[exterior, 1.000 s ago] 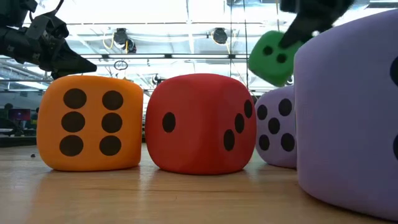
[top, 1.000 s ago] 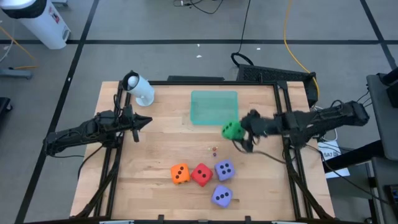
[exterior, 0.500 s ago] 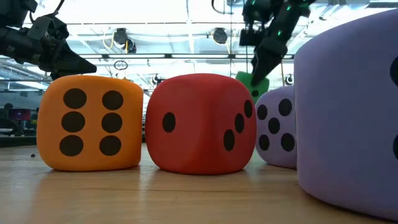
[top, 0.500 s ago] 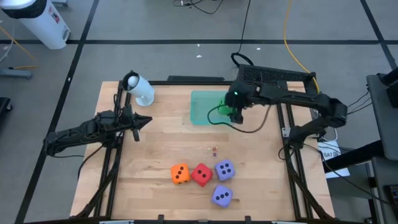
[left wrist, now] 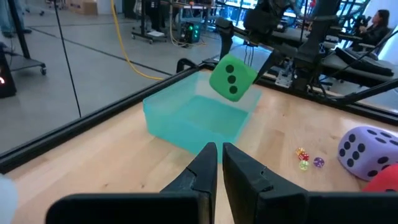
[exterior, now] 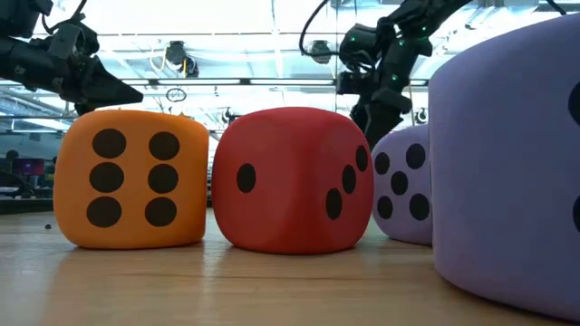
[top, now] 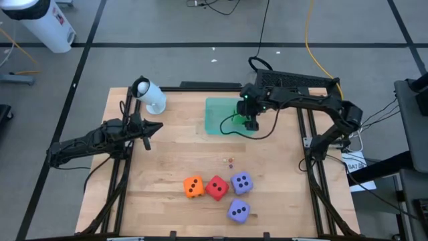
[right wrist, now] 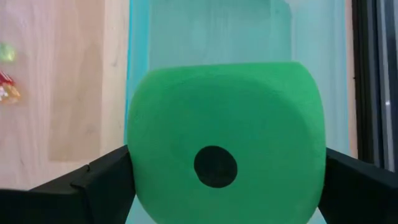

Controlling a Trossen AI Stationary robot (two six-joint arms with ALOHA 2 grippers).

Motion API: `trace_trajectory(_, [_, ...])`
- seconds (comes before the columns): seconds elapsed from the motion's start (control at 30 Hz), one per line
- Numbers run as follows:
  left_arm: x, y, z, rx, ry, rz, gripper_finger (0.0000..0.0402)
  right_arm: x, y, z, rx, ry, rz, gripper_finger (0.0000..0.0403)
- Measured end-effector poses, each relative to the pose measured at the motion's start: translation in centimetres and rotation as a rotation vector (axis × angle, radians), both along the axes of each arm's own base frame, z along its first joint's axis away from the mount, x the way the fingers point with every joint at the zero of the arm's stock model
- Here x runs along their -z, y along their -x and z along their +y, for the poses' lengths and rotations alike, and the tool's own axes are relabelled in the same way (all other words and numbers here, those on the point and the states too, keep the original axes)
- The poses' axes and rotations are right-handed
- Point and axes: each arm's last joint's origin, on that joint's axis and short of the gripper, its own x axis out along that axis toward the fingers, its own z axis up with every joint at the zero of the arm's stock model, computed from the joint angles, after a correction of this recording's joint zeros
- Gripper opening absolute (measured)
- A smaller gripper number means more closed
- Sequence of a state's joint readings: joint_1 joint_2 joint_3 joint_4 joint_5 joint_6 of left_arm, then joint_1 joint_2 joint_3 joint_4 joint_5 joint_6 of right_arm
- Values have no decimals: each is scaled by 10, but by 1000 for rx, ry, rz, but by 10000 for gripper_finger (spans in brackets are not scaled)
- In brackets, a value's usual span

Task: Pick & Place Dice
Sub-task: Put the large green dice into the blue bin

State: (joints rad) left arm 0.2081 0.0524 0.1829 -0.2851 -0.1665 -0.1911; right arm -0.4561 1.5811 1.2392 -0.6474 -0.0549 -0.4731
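1. While the right tool (top: 249, 120) hangs over the teal tray (top: 217, 117) in the high view, the green die (top: 242, 119) sits clamped between its fingers, above the tray's right-hand part. The left tool (top: 148, 131) waits clenched and empty well off to the left. The orange die (top: 194, 187), red die (top: 217, 188) and two purple dice (top: 241, 182) lie on the surface, near its front edge.
2. From the low view, the right tool (exterior: 370, 113) shows above and behind the red die (exterior: 292, 179); the green one is hidden here.
3. Through the left wrist view, the green die (left wrist: 232, 76) is clearly up in the air over the far corner of the tray (left wrist: 196, 118), not resting in it.
4. Looking down the right wrist view, the green die (right wrist: 225, 142) fills the gap between the two dark fingers (right wrist: 93, 180), with the tray floor (right wrist: 208, 31) directly below. My read: the drop is straight down, and the right arm is the one in place.
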Motion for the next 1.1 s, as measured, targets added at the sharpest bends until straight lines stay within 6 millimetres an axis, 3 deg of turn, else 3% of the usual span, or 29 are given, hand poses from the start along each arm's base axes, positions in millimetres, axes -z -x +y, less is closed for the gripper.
trace_trajectory(0.17, [-5, 0, 1, -16, -42, -38, 33, 0, 1, 0, 0, -1, 8, 354])
trace_trajectory(0.33, [-9, -1, 1, -14, -78, -66, 33, 1, 2, 1, 25, -17, 17, 389])
trace_trajectory(0.53, [-10, -1, 1, -11, -105, -70, 33, 3, 6, 4, 29, -97, 55, 395])
trace_trajectory(0.73, [-12, -1, 1, -11, -129, -81, 33, -9, 4, 3, 1, -191, -8, 397])
trace_trajectory(0.97, [-13, -1, 1, -33, -149, -80, 33, -11, 10, -4, 94, -56, 94, 399])
trace_trajectory(1.1, [-11, -3, 2, -33, -135, -57, 33, -12, 6, -2, 51, -157, 16, 399])
